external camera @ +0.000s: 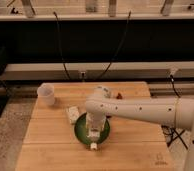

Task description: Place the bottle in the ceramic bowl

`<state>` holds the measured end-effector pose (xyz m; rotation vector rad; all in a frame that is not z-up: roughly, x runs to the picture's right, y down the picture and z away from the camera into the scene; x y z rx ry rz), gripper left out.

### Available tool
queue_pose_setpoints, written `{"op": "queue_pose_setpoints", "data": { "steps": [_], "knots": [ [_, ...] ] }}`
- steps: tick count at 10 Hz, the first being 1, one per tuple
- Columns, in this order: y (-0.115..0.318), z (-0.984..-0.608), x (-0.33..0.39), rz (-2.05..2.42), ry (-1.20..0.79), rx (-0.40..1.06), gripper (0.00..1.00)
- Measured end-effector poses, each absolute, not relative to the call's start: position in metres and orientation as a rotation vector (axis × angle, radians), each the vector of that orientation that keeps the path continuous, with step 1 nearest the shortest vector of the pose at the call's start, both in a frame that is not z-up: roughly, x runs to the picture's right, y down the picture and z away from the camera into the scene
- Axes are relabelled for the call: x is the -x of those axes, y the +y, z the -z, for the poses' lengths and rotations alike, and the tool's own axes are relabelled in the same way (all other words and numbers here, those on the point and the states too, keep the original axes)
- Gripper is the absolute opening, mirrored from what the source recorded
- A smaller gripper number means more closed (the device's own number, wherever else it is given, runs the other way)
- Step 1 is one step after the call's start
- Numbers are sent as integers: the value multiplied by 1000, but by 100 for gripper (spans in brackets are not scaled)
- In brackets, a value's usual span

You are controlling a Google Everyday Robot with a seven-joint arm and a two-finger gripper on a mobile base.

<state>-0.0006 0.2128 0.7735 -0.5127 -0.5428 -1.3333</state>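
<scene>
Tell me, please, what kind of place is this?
Probably a robot lab or test room: a wooden table on a speckled floor, black cables hanging behind, and the gripper over the green bowl.

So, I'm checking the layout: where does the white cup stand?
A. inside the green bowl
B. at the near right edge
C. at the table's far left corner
C: the white cup stands at the far left corner, apart from the green bowl, over which the claw hangs.
</scene>
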Motion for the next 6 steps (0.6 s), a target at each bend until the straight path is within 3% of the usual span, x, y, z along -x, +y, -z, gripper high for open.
{"op": "queue_pose_setpoints", "data": {
  "steps": [6],
  "knots": [
    [200,-767,-3,1309,-553,512,80]
  ]
}}
